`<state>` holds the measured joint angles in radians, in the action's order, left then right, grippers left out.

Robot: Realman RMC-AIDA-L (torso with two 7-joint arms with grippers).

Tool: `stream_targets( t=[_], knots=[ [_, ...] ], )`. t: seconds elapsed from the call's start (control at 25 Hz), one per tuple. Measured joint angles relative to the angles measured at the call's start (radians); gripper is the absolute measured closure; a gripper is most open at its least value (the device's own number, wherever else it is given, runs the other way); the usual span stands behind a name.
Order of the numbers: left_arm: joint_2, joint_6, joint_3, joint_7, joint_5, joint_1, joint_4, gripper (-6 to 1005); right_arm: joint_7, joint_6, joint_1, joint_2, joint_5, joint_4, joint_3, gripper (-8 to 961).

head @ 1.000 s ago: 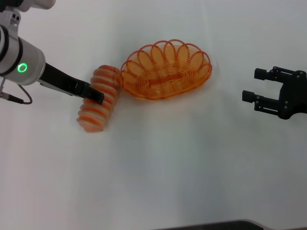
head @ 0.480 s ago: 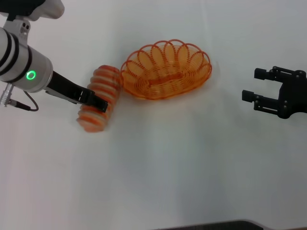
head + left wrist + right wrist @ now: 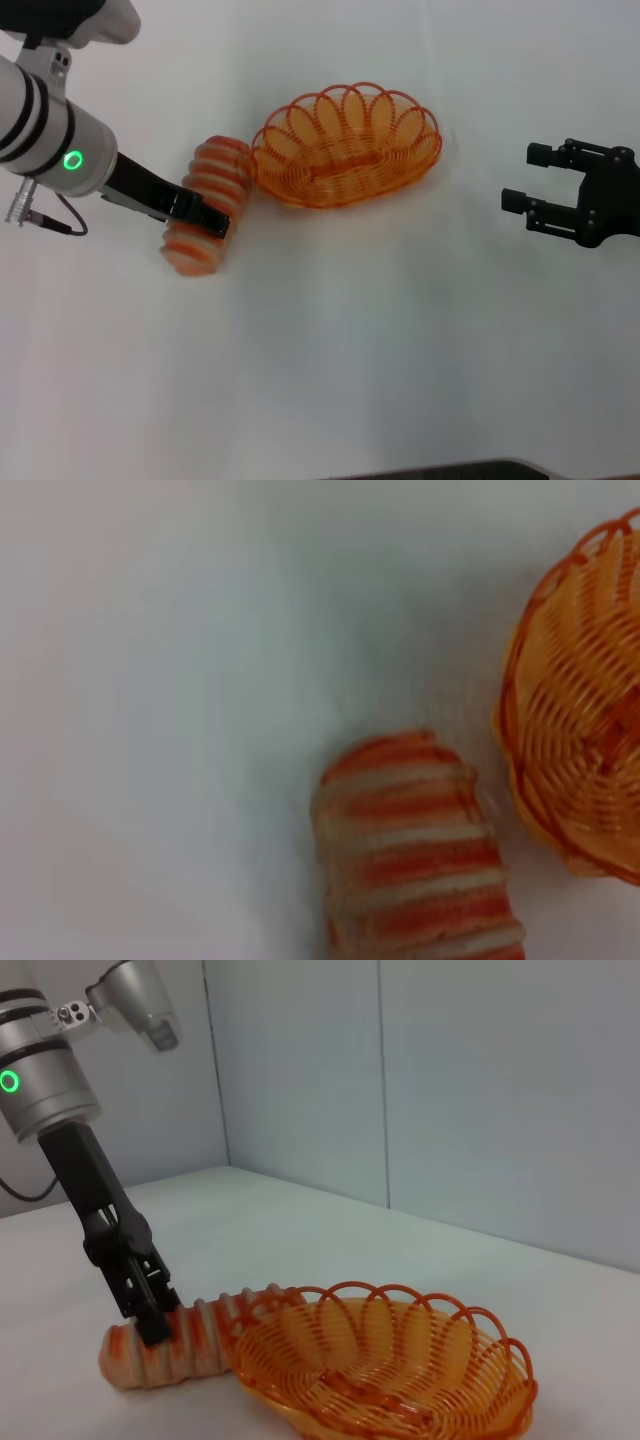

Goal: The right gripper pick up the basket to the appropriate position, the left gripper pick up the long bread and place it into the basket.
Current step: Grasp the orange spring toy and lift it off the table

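The long bread [image 3: 218,168], tan with orange ridges, lies on the white table just left of the basket [image 3: 345,165], with one end touching its rim. The oval orange wire basket is empty. My left gripper [image 3: 205,215] is down over the middle of the bread, lying across it. The left wrist view shows one end of the bread [image 3: 410,850] and the basket's edge [image 3: 580,730]. My right gripper [image 3: 527,177] is open and empty, well to the right of the basket. The right wrist view shows the basket [image 3: 380,1360], the bread [image 3: 200,1345] and the left gripper [image 3: 150,1310] on the bread.
The white table [image 3: 380,340] carries only the bread and the basket. A pale wall [image 3: 450,1090] stands behind the table in the right wrist view. A dark edge [image 3: 450,470] runs along the table's near side.
My left arm has moved rightward and nearer, its gripper sliding further across the middle of the bread. The bread, the basket and the right gripper have stayed put.
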<state>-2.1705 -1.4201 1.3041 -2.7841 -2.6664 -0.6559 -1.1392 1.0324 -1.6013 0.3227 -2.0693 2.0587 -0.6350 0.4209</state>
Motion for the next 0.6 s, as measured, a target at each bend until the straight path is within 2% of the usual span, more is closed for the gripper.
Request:
stream_targets(
  t=[0.6],
  knots=[
    [0.000, 0.027, 0.026, -0.001, -0.006, -0.003, 0.025, 198, 0.003, -0.002, 0.004, 0.001, 0.000, 0.000, -0.006, 235]
  ],
)
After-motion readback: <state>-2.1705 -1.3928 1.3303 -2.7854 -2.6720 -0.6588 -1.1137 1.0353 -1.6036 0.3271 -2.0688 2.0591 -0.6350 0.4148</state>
